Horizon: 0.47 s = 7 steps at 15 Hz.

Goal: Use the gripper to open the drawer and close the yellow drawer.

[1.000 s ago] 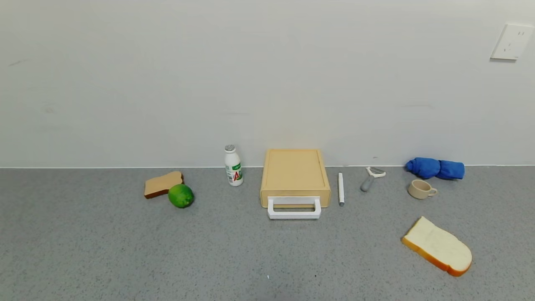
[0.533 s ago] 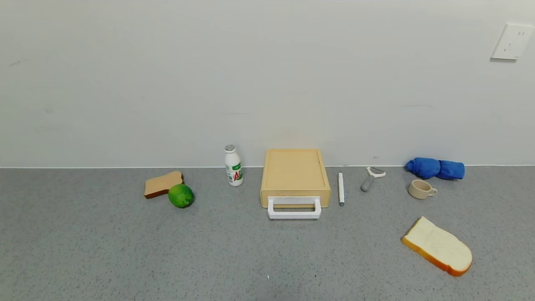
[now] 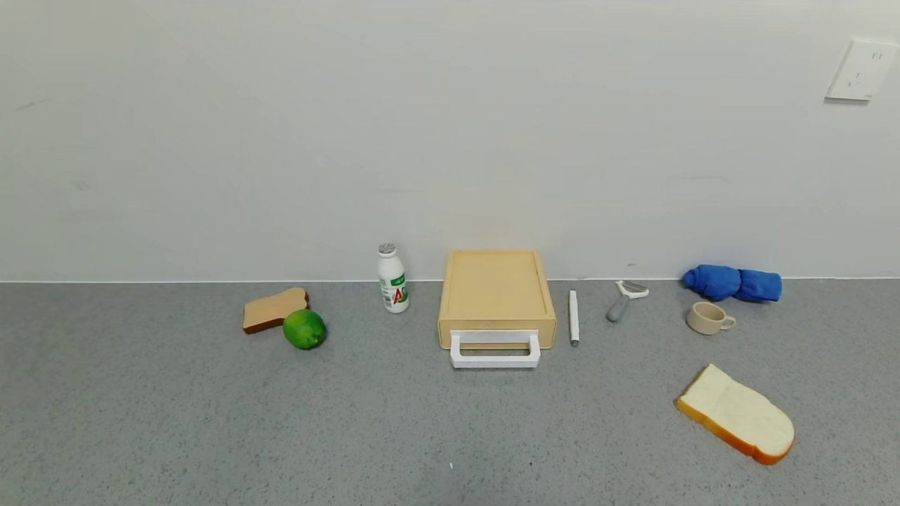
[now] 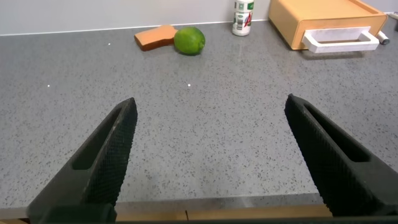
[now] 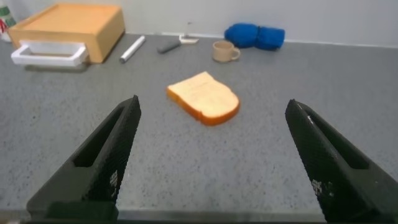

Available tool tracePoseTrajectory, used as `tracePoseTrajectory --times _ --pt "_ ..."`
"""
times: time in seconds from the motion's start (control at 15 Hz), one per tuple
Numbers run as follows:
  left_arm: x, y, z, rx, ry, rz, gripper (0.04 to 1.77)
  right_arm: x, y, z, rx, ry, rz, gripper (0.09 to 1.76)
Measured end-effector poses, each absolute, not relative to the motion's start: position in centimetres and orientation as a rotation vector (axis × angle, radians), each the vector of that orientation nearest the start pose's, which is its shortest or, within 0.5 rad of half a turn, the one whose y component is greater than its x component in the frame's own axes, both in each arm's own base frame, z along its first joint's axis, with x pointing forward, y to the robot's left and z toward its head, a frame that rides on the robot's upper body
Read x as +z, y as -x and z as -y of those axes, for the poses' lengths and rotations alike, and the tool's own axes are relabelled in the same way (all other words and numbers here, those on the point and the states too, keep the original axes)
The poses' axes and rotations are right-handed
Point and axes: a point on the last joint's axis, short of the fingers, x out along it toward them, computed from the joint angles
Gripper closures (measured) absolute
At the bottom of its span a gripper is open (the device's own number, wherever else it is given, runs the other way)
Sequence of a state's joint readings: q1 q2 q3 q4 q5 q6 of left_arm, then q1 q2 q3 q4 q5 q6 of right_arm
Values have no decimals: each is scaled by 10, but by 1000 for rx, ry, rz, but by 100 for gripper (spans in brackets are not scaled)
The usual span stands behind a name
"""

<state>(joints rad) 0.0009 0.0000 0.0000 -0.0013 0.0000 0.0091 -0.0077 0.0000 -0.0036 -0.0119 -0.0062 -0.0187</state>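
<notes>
We see a staged test bench, probably in a lab, and not a real kitchen. A grey speckled counter (image 3: 211, 422) meets a plain white wall (image 3: 422, 126) which carries only one white socket plate (image 3: 861, 70). The things on the counter are spread apart in a loose row: a small drink bottle (image 3: 393, 279), a lime (image 3: 304, 329) touching a brown bread slice (image 3: 271, 309), a light wooden box with a white handle, a white pen (image 3: 574, 318), a peeler (image 3: 624, 299), a beige cup (image 3: 709, 318), a blue rolled cloth (image 3: 733, 283) and a pale bread slice (image 3: 738, 414). The bread slices look like toy food, though we cannot be sure.
</notes>
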Motion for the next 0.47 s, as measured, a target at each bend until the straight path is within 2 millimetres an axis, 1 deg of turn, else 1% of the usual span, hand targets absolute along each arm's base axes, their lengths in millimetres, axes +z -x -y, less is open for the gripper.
tracePoseTrajectory --times 0.07,0.47 --pt "76 23 0 1 -9 1 9 75 23 0 -13 4 -4 14" --pt "76 23 0 1 -9 1 9 75 23 0 -10 -8 -5 14"
